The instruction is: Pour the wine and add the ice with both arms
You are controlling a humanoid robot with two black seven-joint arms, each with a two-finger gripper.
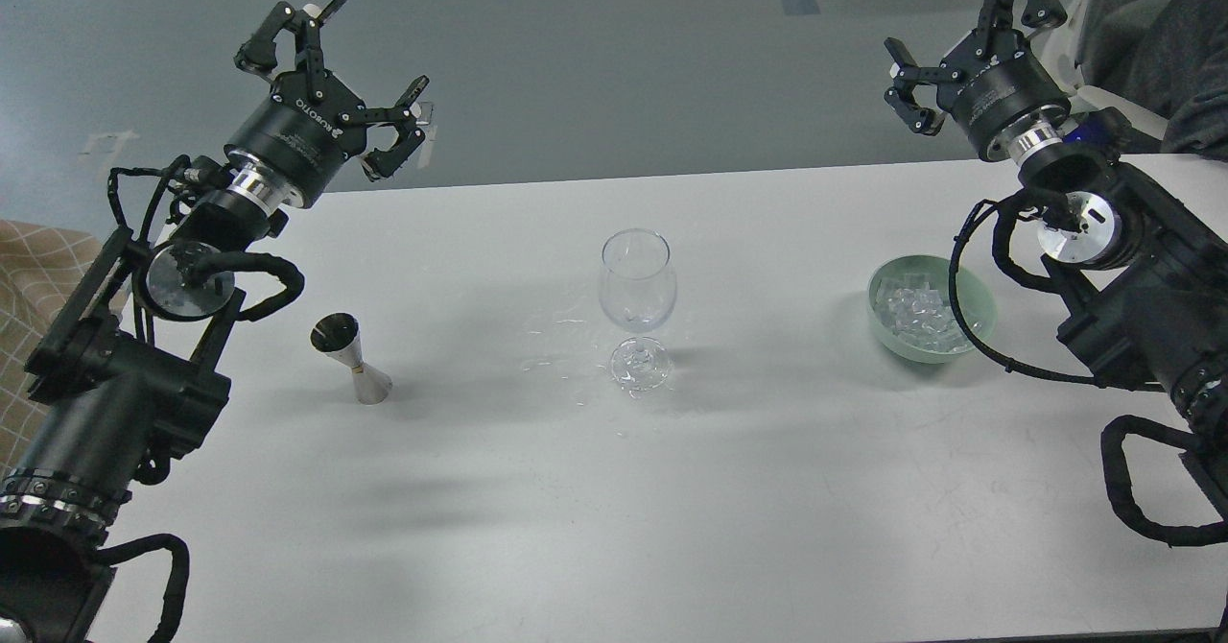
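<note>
A clear stemmed wine glass [637, 299] stands upright in the middle of the white table [614, 509]. A small silver jigger [351, 358] stands to its left; I cannot see any liquid in it. A pale green bowl [975, 297] holds a pile of ice cubes [916, 313] at the right. My left gripper [338, 86] is open and empty, raised above the table's far left edge, well behind the jigger. My right gripper [964, 43] is open and empty, raised beyond the far right edge, behind the bowl.
Small wet spots and droplets [566, 355] lie on the table around the glass foot. A checked cloth [38, 269] shows at the far left. Grey floor lies beyond the table's far edge.
</note>
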